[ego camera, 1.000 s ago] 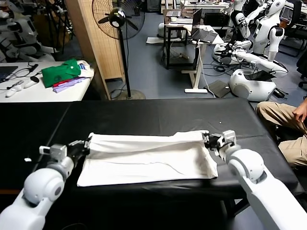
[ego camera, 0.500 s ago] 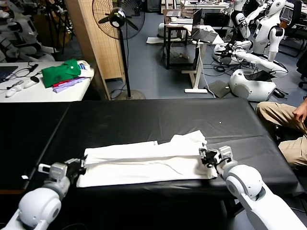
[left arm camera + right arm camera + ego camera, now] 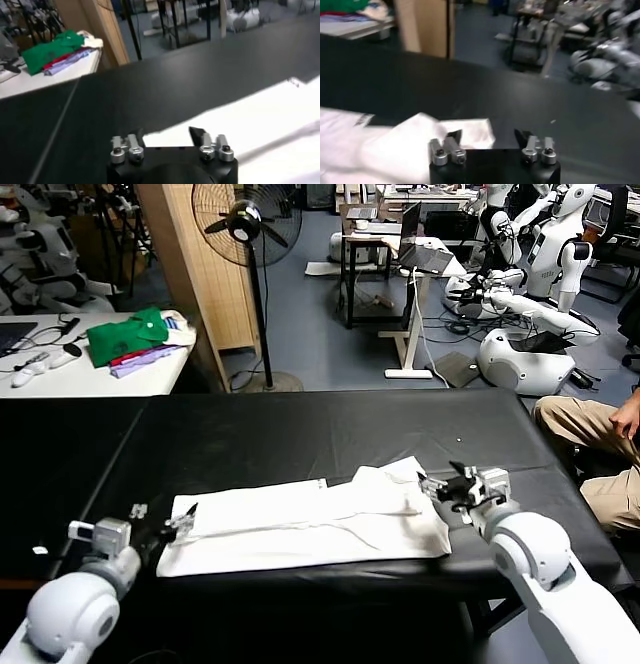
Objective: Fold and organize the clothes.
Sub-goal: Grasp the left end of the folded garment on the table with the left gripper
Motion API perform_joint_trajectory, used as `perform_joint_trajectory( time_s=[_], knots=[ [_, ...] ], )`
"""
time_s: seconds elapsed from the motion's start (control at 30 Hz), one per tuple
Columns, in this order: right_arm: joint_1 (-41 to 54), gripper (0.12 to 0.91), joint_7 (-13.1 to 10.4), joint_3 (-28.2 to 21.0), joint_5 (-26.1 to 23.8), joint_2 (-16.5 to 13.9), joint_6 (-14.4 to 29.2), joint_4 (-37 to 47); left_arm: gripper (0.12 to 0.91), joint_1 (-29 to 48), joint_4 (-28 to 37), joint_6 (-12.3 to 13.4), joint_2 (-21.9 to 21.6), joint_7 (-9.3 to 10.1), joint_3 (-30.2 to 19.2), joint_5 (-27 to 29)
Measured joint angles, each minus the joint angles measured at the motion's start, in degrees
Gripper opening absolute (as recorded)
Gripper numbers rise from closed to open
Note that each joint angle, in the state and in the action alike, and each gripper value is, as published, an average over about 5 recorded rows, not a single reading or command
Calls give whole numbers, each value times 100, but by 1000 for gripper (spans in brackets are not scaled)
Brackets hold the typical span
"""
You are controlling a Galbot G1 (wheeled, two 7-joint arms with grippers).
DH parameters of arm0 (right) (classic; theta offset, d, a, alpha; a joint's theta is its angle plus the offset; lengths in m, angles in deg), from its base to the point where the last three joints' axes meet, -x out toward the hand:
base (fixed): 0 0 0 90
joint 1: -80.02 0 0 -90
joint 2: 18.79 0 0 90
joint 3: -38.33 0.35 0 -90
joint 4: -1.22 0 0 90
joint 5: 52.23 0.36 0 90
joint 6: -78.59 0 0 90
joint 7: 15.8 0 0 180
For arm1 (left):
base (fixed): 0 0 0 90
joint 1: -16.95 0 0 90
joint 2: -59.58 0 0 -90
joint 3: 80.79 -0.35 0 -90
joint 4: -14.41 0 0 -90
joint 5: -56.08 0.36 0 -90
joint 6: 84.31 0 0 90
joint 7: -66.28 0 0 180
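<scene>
The clothes, one white T-shirt, lie folded into a long band across the front of the black table. My left gripper stands open just off the band's left end, with nothing between its fingers. At the right end, my right gripper is open beside a rumpled corner and holds nothing. In the left wrist view the left gripper points at the white T-shirt, its jaws wide apart. The right wrist view shows the right gripper with the bunched T-shirt corner in front of one finger.
A white side table at the back left carries a green garment and purple cloth. A standing fan and wooden panel stand behind the table. A seated person's legs are at the right. The table's front edge lies just below the shirt.
Both grippers brought the shirt's far edge toward the front, then opened and let go. The shirt now lies folded lengthwise, and both grippers have backed slightly outward.
</scene>
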State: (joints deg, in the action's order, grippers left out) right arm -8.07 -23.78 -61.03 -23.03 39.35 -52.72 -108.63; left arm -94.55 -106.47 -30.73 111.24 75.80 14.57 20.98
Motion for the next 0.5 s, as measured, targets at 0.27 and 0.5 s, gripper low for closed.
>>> perform_joint_trajectory(
  time_s=[0.27, 0.5],
  knots=[
    [504, 789, -42, -392, -222, 592, 404, 980, 798, 646, 735, -4, 342, 33, -289, -650],
    [526, 535, -47, -455, -193, 858, 452, 1327, 740, 763, 1115, 73, 495, 17, -305, -821]
  ],
)
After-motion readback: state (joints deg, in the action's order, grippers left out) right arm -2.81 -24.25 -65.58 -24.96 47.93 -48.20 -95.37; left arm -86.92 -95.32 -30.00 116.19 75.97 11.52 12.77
